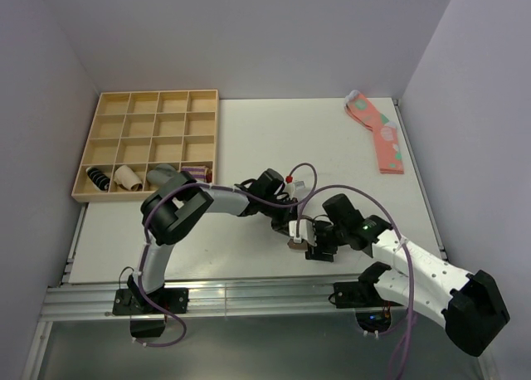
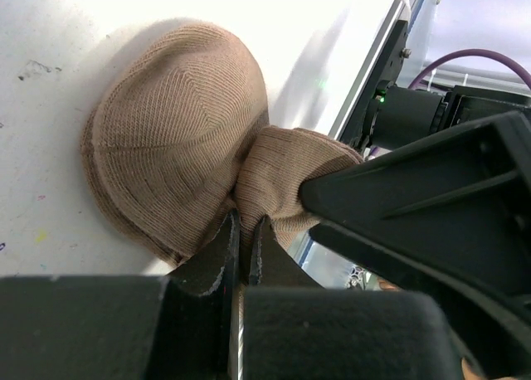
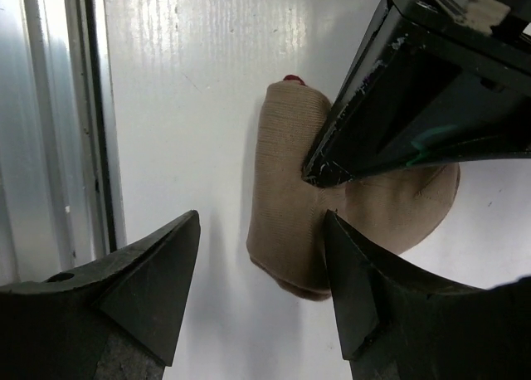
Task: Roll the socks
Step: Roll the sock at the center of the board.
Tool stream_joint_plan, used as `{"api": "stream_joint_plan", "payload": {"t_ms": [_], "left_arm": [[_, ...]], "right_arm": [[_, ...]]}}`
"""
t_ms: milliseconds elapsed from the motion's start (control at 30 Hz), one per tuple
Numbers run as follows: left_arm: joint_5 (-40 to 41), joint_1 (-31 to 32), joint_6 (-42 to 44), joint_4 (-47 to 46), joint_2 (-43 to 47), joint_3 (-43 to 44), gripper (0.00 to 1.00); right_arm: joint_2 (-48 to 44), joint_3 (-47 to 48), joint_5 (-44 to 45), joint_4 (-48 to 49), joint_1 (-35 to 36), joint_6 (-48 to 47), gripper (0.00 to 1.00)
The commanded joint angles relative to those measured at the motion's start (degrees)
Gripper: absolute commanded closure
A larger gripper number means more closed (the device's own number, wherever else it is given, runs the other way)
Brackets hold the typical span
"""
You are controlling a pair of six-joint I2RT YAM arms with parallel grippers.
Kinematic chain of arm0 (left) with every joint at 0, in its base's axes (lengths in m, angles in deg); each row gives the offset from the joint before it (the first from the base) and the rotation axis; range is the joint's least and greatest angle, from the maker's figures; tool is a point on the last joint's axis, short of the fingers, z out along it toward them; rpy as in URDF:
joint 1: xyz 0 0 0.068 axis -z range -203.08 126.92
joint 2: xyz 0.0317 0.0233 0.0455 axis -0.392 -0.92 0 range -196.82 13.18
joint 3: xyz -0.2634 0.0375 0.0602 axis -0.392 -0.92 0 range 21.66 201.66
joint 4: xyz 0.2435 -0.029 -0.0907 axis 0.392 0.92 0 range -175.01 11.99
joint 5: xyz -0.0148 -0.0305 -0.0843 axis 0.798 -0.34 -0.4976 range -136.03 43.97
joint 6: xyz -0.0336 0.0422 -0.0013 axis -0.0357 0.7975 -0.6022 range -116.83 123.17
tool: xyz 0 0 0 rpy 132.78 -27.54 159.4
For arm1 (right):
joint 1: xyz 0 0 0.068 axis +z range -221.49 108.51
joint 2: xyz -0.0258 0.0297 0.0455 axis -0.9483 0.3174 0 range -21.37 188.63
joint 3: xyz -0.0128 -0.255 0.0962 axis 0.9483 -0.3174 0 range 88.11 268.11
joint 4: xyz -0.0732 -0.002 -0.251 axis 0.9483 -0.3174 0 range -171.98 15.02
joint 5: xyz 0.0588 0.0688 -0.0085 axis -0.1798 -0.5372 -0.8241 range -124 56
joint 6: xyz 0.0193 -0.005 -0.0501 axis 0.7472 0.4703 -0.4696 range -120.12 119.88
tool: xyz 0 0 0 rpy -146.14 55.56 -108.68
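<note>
**Sock roll part-made; toe end outstanding**

Location: a white surface (image 1: 249,139) enclosed by pale lilac walls. A wooden tray (image 1: 158,92) of compartments sits at the far left corner, with several sock bundles (image 1: 124,177) in its near row. A coral-pink sock (image 1: 383,139) lies flat at the far right, well apart from the work.

Arms: both reach in to one spot close to the near edge, right of centre.

Item under work: the tan sock (image 2: 174,139) lies on the surface between the two pincers. One end is gathered into a thick rolled part (image 3: 286,189), and a trace of dark red cuff shows at its far tip. The toe end (image 3: 415,206) is spread flat and rounded, unrolled.

Left pincer (image 2: 242,247): closed, with the tips set at the crease where roll meets toe. Whether knit is caught between them cannot be told.

Right pincer (image 3: 261,222): open, with its fingers standing either side of the rolled part. One is just beside the cloth and the other stands clear.

Assessment: in the inspector's judgement, the roll is well begun but not complete. Remaining work is to carry the roll over the flat toe and secure the bundle so it holds.
</note>
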Motion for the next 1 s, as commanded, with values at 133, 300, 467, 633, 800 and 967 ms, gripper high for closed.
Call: {"api": "stream_joint_plan", "payload": {"t_ms": [133,300,467,633,800,967], "left_arm": [[4.67,0.19,2.76,9.88,-4.60,-0.83,1.00],[4.15,0.19,2.76,9.62,-4.86,-0.83,1.00],[2.83,0.10,2.59,9.35,-5.21,-0.66,1.00],[1.42,0.10,1.88,9.00,-5.39,-0.31,1.00],[0.02,0.01,-1.09,5.60,-5.30,-1.53,1.00],[0.36,-0.07,-8.03,-1.97,-3.55,-5.13,0.97]], "right_arm": [[0.81,-2.83,5.56,7.98,3.40,2.77,0.32],[2.74,-3.45,7.67,11.14,4.01,3.29,0.35],[8.61,-0.56,8.64,9.84,4.45,4.52,0.39],[14.25,2.25,8.38,8.42,4.45,6.63,0.44],[17.86,3.57,8.38,8.60,4.28,8.82,0.57],[21.99,5.94,5.66,5.71,1.48,9.36,0.74]]}}
